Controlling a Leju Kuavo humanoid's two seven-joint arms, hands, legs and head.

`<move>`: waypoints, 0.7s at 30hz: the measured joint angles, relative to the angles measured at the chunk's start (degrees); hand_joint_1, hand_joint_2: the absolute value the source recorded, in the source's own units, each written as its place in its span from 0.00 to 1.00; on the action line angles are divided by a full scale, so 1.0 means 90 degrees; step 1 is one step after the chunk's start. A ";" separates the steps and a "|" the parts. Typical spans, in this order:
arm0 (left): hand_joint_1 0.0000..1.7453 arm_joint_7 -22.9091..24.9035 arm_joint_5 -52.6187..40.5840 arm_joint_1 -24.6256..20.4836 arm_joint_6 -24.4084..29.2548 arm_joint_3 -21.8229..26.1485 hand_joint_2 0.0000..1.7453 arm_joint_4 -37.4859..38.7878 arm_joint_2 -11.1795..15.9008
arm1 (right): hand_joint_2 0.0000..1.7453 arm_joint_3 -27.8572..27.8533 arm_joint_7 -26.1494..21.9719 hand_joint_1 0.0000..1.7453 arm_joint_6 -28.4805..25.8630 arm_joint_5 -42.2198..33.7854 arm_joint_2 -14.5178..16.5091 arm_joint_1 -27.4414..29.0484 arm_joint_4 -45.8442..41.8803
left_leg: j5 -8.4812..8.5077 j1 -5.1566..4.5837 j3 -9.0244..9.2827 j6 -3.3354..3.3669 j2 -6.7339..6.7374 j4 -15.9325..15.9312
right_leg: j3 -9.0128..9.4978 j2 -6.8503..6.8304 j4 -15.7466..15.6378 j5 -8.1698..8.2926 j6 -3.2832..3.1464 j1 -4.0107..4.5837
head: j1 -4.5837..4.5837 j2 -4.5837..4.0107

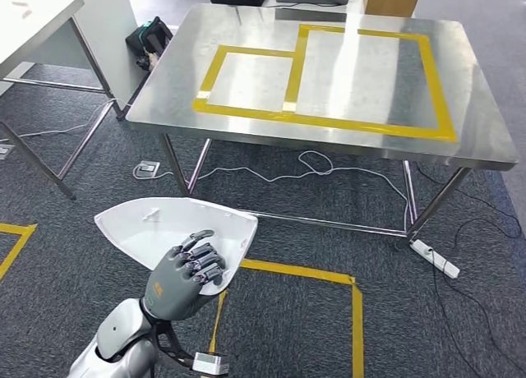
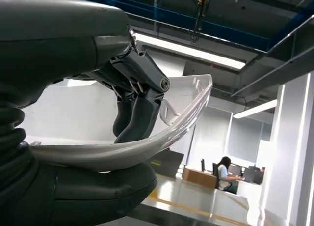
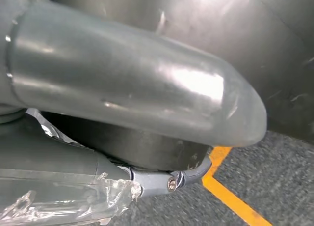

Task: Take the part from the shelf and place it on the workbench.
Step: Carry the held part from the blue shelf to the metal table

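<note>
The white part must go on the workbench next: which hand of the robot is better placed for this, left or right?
The left. The left hand already grips the white part, held out in front of the steel workbench. The right hand hangs low over the carpet, probably too far away.

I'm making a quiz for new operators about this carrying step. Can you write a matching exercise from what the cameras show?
Things:
1. white part
2. workbench
3. power strip
4. left hand

Descriptions:
A. lies on the carpet by a bench leg
B. held above the floor
C. bears yellow tape rectangles
D. grips the part's edge

Pairs: 1-B, 2-C, 3-A, 4-D
</note>
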 joint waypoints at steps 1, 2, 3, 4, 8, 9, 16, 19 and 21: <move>1.00 0.0001 -0.0019 -0.0004 0.0001 0.0000 1.00 0.0013 -0.0002 | 0.00 0.0002 0.0006 0.00 0.0003 0.0002 0.0000 0.0005 0.0001 | -0.0056 0.0012 0.0069 -0.0047 -0.0008 0.0007 | 0.0192 0.0017 -0.0437 0.0243 0.0044 -0.0030 | 0.0011 0.0000; 1.00 0.0002 -0.0039 -0.0011 0.0001 0.0000 1.00 0.0023 -0.0003 | 0.00 0.0005 0.0007 0.00 0.0008 0.0004 0.0002 0.0003 0.0001 | -0.0112 0.0014 0.0119 -0.0097 -0.0019 0.0022 | 0.0356 0.0048 -0.0826 0.0343 0.0047 -0.0051 | 0.0036 0.0000; 1.00 0.0009 -0.0065 -0.0021 0.0002 0.0000 1.00 0.0032 -0.0005 | 0.00 0.0007 0.0009 0.00 0.0013 0.0004 0.0004 0.0001 0.0002 | -0.0156 0.0008 0.0142 -0.0145 -0.0029 0.0022 | 0.0477 0.0077 -0.1081 0.0375 0.0017 -0.0067 | 0.0051 0.0000; 1.00 0.0019 -0.0093 -0.0030 0.0005 -0.0001 1.00 0.0041 -0.0006 | 0.00 0.0009 0.0008 0.00 0.0018 0.0004 0.0007 0.0000 0.0002 | -0.0185 -0.0003 0.0157 -0.0183 -0.0036 0.0021 | 0.0533 0.0103 -0.1192 0.0342 -0.0036 -0.0074 | 0.0060 0.0000; 1.00 0.0051 -0.0143 -0.0045 0.0066 0.0003 1.00 0.0089 -0.0012 | 0.00 0.0010 -0.0004 0.00 0.0004 0.0000 0.0015 0.0018 -0.0001 | 0.0012 -0.0005 -0.0067 -0.0299 0.0102 0.0527 | 0.0758 0.0083 -0.1237 0.0175 -0.0287 -0.0073 | 0.0019 0.0000; 1.00 0.0055 -0.0144 -0.0045 0.0088 0.0005 1.00 0.0104 -0.0014 | 0.00 0.0010 -0.0004 0.00 -0.0006 0.0000 0.0017 0.0024 -0.0002 | 0.0079 -0.0006 -0.0310 -0.0332 0.0182 0.0903 | 0.0853 0.0065 -0.1265 0.0120 -0.0320 -0.0075 | 0.0004 0.0000; 1.00 0.0081 -0.0090 0.0143 0.0192 0.0128 1.00 0.0277 -0.0004 | 0.00 0.0010 -0.0021 0.00 -0.0047 0.0006 0.0017 0.0065 -0.0002 | -0.0331 -0.0048 -0.1475 -0.0244 0.0300 0.1198 | 0.1841 0.0016 -0.1540 -0.0502 -0.0330 -0.0066 | -0.0044 0.0000; 1.00 0.0082 -0.0007 0.0255 0.0254 0.0261 1.00 0.0384 0.0016 | 0.00 0.0010 -0.0044 0.00 -0.0050 0.0015 0.0017 0.0079 0.0007 | 0.1053 -0.0119 -0.1392 -0.0152 0.0376 0.0169 | 0.2324 0.0000 -0.1714 -0.0855 -0.0274 -0.0014 | -0.0073 -0.0001; 1.00 0.0082 0.0028 0.0281 0.0285 0.0344 1.00 0.0421 0.0022 | 0.00 0.0012 -0.0053 0.00 -0.0058 0.0025 0.0014 0.0066 -0.0001 | 0.1081 -0.0112 -0.1222 -0.0150 0.0338 0.0020 | 0.2599 -0.0005 -0.1721 -0.0826 -0.0198 0.0026 | -0.0059 0.0000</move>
